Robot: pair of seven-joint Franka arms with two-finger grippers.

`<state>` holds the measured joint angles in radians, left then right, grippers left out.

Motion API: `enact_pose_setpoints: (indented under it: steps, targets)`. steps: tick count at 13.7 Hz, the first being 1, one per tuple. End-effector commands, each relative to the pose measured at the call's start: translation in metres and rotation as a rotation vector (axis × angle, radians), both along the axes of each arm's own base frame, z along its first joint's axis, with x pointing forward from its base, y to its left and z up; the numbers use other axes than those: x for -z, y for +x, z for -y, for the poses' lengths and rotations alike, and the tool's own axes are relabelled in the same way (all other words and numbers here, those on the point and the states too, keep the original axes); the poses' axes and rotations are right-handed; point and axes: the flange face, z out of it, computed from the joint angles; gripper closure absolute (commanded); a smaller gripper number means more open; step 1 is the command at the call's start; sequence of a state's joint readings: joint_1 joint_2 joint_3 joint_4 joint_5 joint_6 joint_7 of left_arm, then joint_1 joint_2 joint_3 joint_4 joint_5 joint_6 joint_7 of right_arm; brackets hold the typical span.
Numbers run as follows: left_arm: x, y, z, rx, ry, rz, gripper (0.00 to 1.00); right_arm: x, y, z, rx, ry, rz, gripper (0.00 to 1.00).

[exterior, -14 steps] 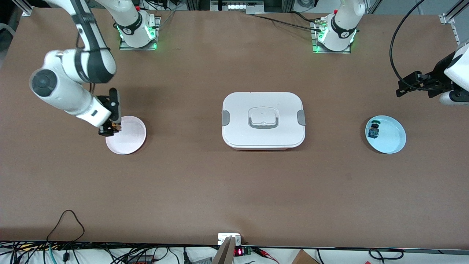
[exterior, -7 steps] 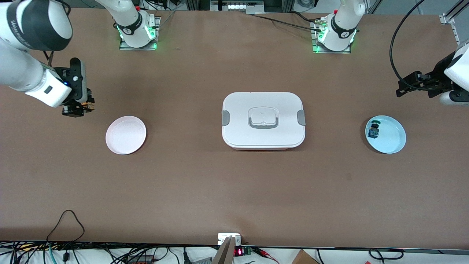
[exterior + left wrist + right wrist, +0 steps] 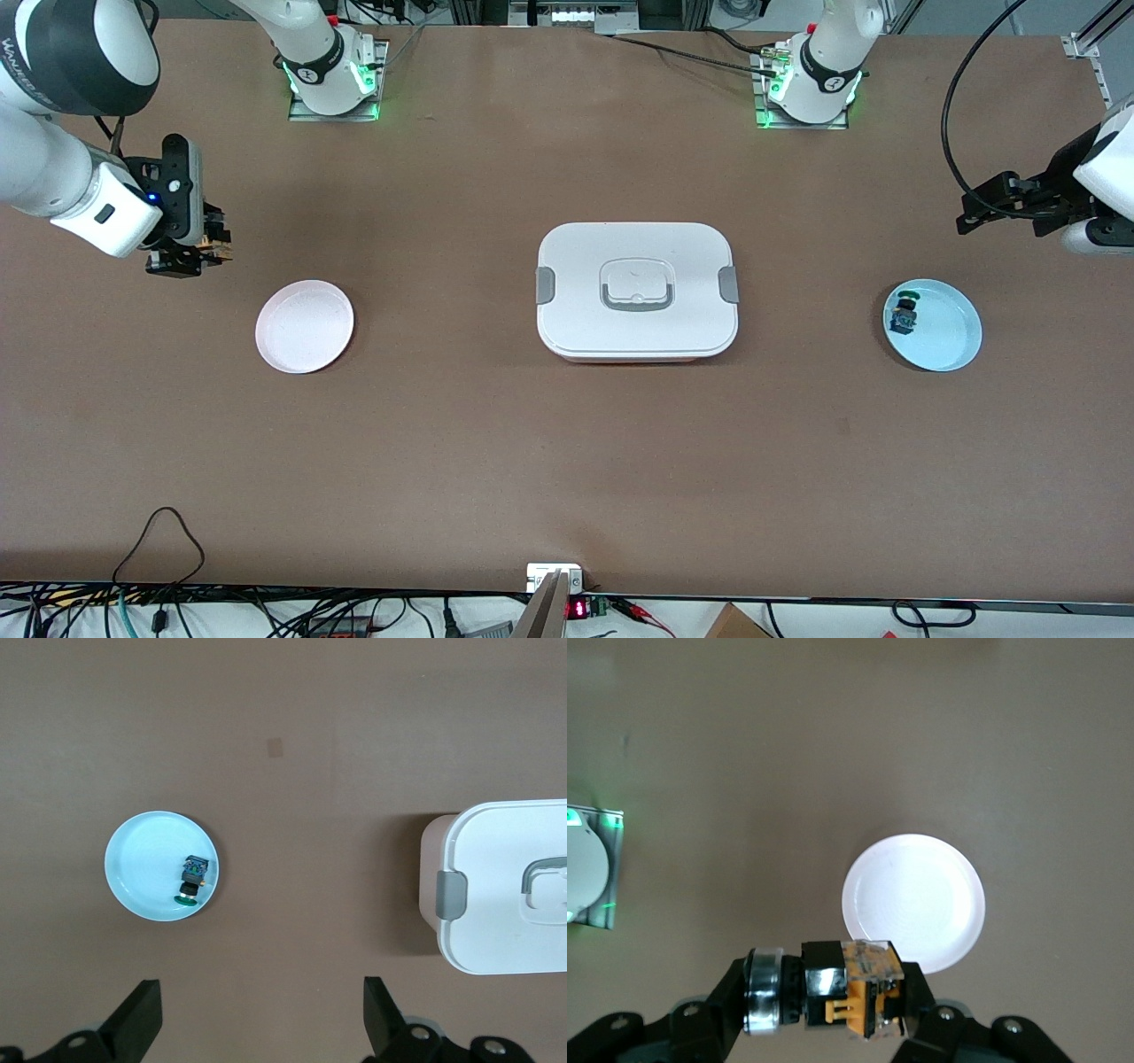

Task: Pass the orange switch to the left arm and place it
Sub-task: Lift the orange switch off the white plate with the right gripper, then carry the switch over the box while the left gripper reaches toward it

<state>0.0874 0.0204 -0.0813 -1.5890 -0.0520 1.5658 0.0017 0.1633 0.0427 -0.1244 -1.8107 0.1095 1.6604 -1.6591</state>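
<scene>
The right gripper (image 3: pixel 199 257) is up over the table (image 3: pixel 443 443) near the right arm's end, squeezing the orange switch (image 3: pixel 859 992). The pink plate (image 3: pixel 304 325) sits near it. The white box (image 3: pixel 636 291) sits mid-table. The blue plate (image 3: pixel 948 332) holds the blue switch (image 3: pixel 904 315). Above it, the left gripper (image 3: pixel 257 1010) waits, fingers wide apart.

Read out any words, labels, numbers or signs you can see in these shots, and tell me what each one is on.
Right arm, black band: pale lettering, cut off and too blurred to read.
Small device at the table edge nearest the front camera: red lit digits, too small to read.
Arm bases: round marks on the black collars, not legible.
Box, orange switch, pink plate, blue plate: no text visible.
</scene>
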Motion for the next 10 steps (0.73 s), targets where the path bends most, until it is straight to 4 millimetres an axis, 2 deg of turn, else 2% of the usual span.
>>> enact_pose_setpoints:
  steps: [1,3,6,8,10]
  targets:
    - [-0.002,-0.001,0.003,-0.009,-0.029,0.000,0.00,0.002,-0.001,-0.002,0.028,0.151,-0.049,1.00]
    - [0.002,0.000,0.009,0.005,-0.028,-0.010,0.00,0.019,0.004,-0.009,-0.017,0.293,-0.070,1.00]
    - [0.018,-0.002,0.021,0.034,-0.045,-0.096,0.00,0.056,0.015,0.004,-0.005,0.572,-0.104,1.00]
    - [0.022,-0.004,0.031,0.036,-0.136,-0.130,0.00,0.072,0.018,0.009,0.007,0.751,-0.121,1.00]
    - [0.040,-0.001,0.041,0.044,-0.211,-0.210,0.00,0.081,0.014,0.006,0.057,0.926,-0.138,1.00]
